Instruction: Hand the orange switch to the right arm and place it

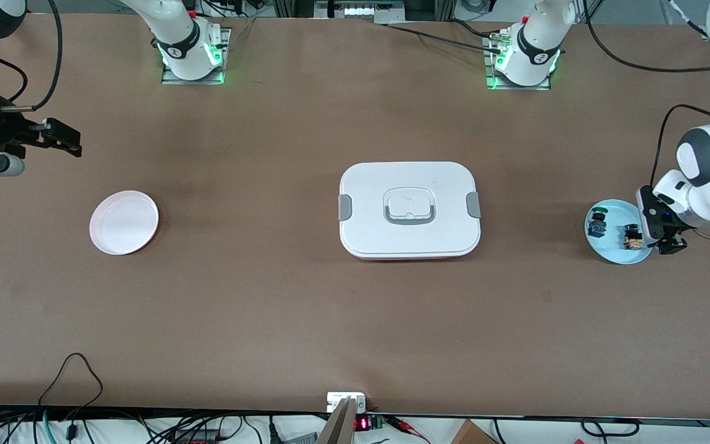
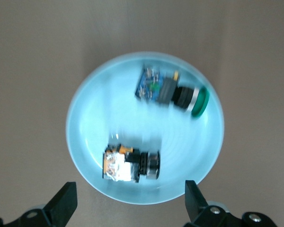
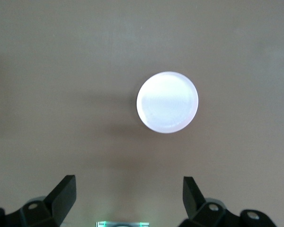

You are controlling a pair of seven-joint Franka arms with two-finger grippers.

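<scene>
The orange switch [image 1: 632,239] [image 2: 131,165] lies on its side in a light blue plate [image 1: 617,254] [image 2: 85,123] at the left arm's end of the table. Its black head points away from its orange-tan body. My left gripper [image 1: 661,226] [image 2: 128,195] hangs open well above that plate, not yet down beside the orange switch, with nothing between its fingers. My right gripper [image 1: 66,139] [image 3: 128,188] hovers open and empty over bare table at the right arm's end, near a pale pink plate [image 1: 124,222] [image 3: 167,102].
A second small switch with a green head and blue body [image 1: 597,224] [image 2: 173,90] lies in the same blue plate. A white lidded container with grey clips [image 1: 409,209] stands at the middle of the table.
</scene>
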